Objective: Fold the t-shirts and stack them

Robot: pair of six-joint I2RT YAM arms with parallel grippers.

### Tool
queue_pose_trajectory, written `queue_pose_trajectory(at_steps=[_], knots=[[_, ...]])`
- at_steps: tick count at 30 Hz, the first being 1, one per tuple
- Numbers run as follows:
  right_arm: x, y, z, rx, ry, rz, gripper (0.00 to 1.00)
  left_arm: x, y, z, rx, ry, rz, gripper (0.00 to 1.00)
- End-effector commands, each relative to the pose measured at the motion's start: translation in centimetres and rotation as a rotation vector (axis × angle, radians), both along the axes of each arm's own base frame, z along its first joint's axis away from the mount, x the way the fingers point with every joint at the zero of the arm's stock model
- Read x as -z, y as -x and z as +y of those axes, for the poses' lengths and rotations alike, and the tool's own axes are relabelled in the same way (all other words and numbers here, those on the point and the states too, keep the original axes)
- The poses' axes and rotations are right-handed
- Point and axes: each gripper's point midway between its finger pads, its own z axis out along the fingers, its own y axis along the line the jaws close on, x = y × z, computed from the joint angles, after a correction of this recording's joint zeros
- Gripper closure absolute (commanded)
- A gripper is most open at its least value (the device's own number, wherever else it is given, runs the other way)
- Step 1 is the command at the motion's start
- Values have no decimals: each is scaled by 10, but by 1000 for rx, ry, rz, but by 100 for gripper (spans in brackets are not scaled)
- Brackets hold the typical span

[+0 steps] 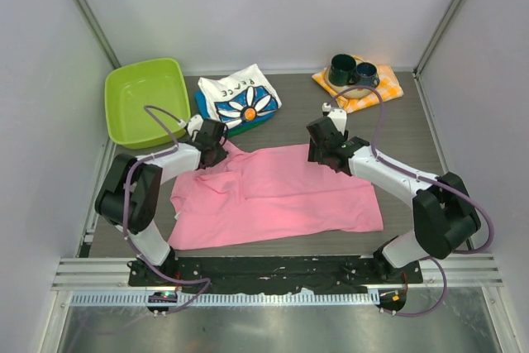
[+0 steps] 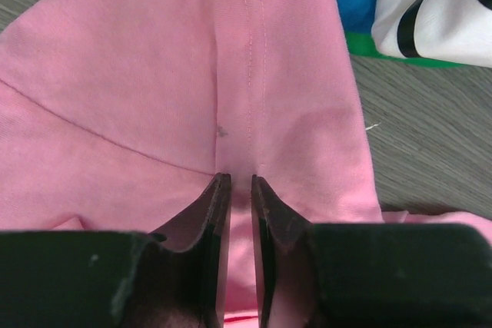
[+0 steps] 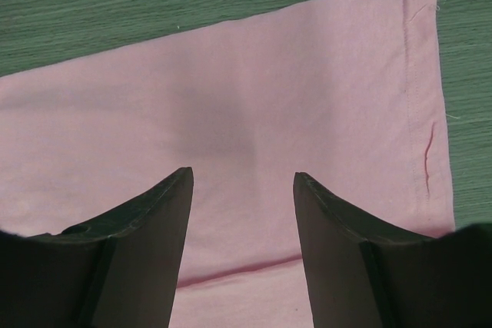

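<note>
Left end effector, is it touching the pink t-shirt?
Touching. The left wrist view shows the left end effector pinching the pink t-shirt, creases converging at its tips.

Black-jointed white arms (image 1: 165, 163) (purple cables (image 1: 382, 117))

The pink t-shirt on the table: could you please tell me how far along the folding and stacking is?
Done: the white daisy-print folded t-shirt tops the blue and green folded pile. In hand: the bright pink cloth t-shirt lies spread out; the left tool pinches a ridge of it, the right tool hangs open over its hem. Left: folding it and stacking it.
</note>
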Motion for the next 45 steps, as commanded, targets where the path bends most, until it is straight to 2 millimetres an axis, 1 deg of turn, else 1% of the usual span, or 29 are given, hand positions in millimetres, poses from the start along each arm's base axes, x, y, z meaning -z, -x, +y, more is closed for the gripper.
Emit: queue_pose_trajectory(at_steps=[1, 3, 5, 6, 8, 11, 14, 15, 17, 18, 19, 21, 23, 24, 26, 27, 28, 29, 31, 32, 34, 35, 36, 37, 38, 41, 42, 43, 45], knots=[[-3, -6, 0, 6, -4, -28, 39, 3, -6, -2, -15, 24, -19, 82], [-2, -6, 1, 6, -5, -25, 39, 5, -6, -2, -12, 17, -11, 89], [-3, -6, 1, 6, -8, -26, 39, 5, -7, -2, -9, 14, -8, 92], [-2, -6, 1, 5, -6, -24, 39, 6, -7, -2, -9, 14, -7, 100], [-2, -6, 0, 5, -4, -25, 39, 10, -7, -3, -6, 13, 0, 100], [-3, -6, 0, 7, -6, -26, 39, 4, -11, -6, 2, 26, -13, 100], [-3, -6, 0, 6, -4, -27, 39, -20, -18, -10, 16, 38, -62, 100], [-2, -6, 0, 7, -5, -25, 39, -33, -25, -12, 19, 45, -88, 100], [-2, -7, 1, 4, -8, -25, 39, -51, -29, -13, 31, 43, -114, 100], [-3, -7, 2, 4, -9, -26, 39, -66, -36, -15, 33, 50, -142, 100], [-3, -7, 2, 4, -9, -26, 39, -72, -37, -15, 40, 43, -147, 100], [-4, -7, 2, 2, -9, -27, 39, -94, -46, -17, 43, 49, -192, 100], [-4, -7, 2, 3, -10, -30, 39, -102, -49, -16, 49, 34, -196, 100], [-4, -7, 2, 1, -9, -28, 39, -112, -54, -18, 48, 36, -214, 100], [-3, -7, 1, 0, -8, -26, 39, -112, -52, -18, 62, 24, -194, 99], [-3, -6, 2, -2, -9, -25, 39, -111, -49, -17, 63, 22, -186, 88], [-3, -7, 3, -2, -11, -25, 39, -108, -46, -15, 57, 19, -177, 72], [-2, -6, 2, -5, -8, -20, 39, -100, -39, -12, 51, 12, -156, 50], [-2, -7, 3, -3, -13, -22, 39, -96, -32, -6, 42, 0, -146, 39], [-1, -7, 3, -4, -14, -20, 39, -86, -24, -3, 39, -8, -124, 28], [-1, -7, 4, -7, -17, -18, 39, -81, -17, 0, 32, -10, -108, 22], [0, -6, 4, -5, -15, -16, 39, -71, -10, 3, 30, -16, -86, 18], [0, -7, 5, -6, -20, -17, 39, -68, -9, 3, 28, -12, -86, 18], [0, -6, 4, -6, -18, -15, 39, -60, -4, 5, 27, -17, -66, 18], [0, -6, 5, -7, -19, -16, 39, -56, -3, 4, 27, -14, -61, 19], [3, -5, 5, -9, -20, -9, 39, -40, 1, 2, 23, 3, -33, 22], [4, -4, 5, -9, -19, -8, 39, -38, 0, 1, 19, 11, -35, 24], [6, -4, 4, -9, -17, -4, 39, -31, 2, 1, 19, 10, -22, 29], [7, -3, 4, -9, -13, -2, 39, -29, 0, -1, 15, 18, -24, 35]])
